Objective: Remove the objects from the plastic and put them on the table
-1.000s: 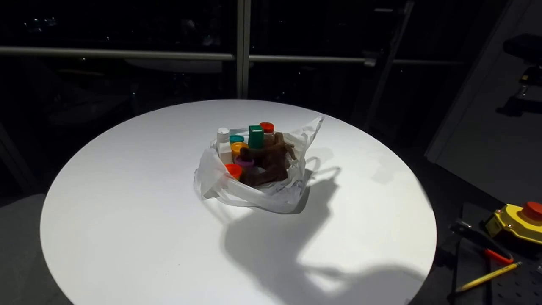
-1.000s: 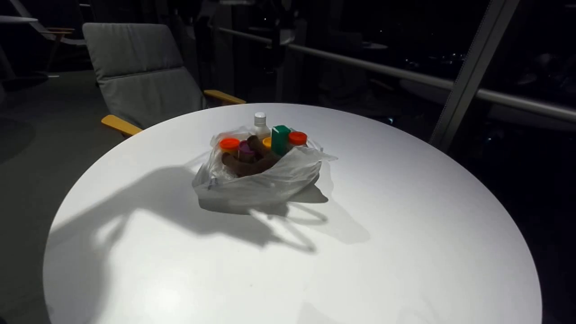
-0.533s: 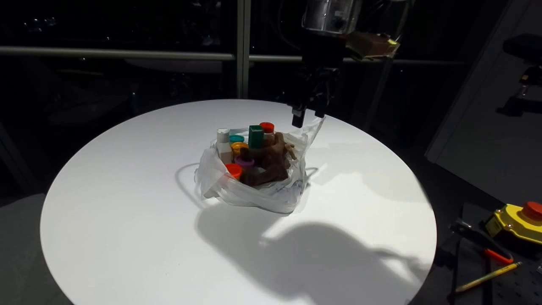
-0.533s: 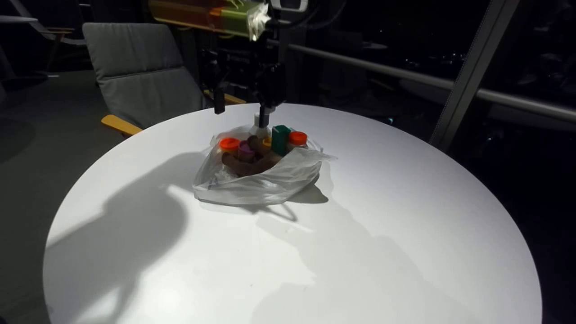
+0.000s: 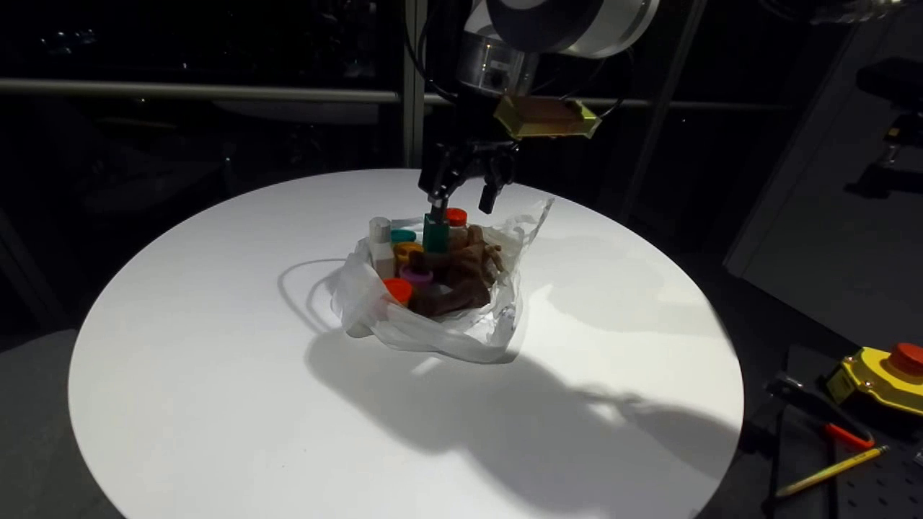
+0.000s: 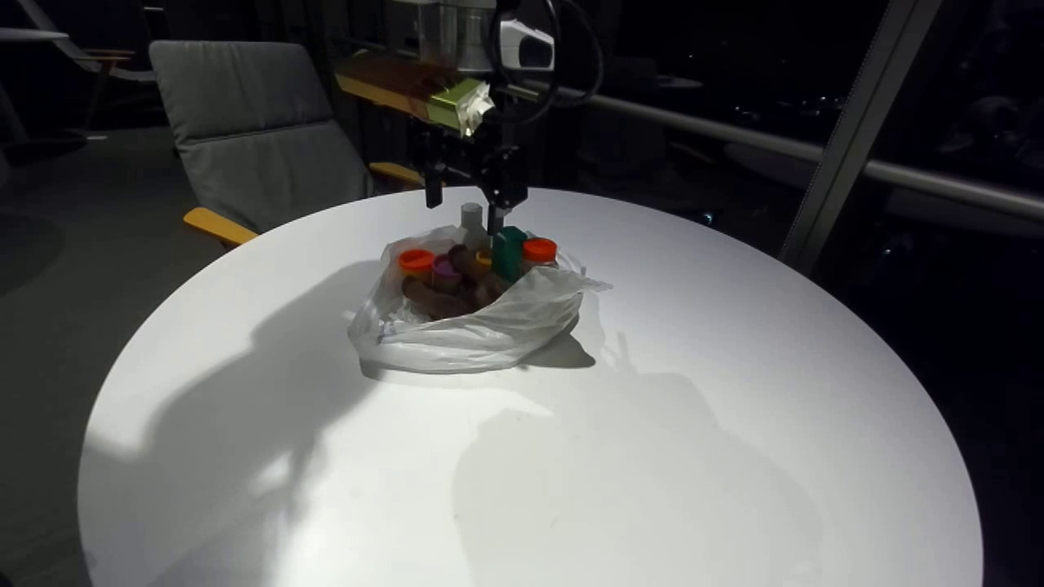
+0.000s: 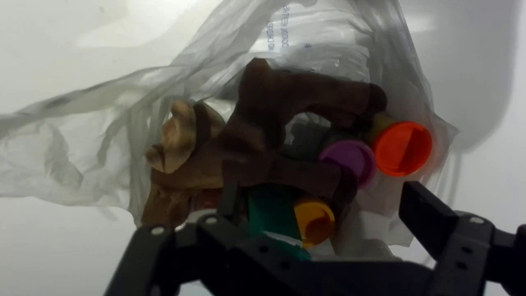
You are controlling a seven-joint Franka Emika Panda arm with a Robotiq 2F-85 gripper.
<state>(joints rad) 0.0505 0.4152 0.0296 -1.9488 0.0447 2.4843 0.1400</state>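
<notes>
Left of the gripper [image 7: 322, 201], in the wrist view, a corner of the plastic bag [image 7: 61, 160] juts out over the table [image 7: 41, 246], apparently propped by its own creases. Ahead of the left fingertip [image 7: 228, 203], the brown plush animal [image 7: 246, 144] lies across the load, probably borne by items beneath. At that fingertip, the green box [image 7: 273, 211] stands upright, seemingly wedged by its neighbours; contact unconfirmed. Between the 2 fingers [image 7: 427, 218], parted and gripping nothing, sits the yellow cup [image 7: 314, 218]; farther forward, the purple cup [image 7: 353, 158]. Ahead of the right fingertip [image 7: 417, 203], the red-orange cup [image 7: 404, 148] sits near the bag's wall, likely contained by it. All 5 are inside the bag.
</notes>
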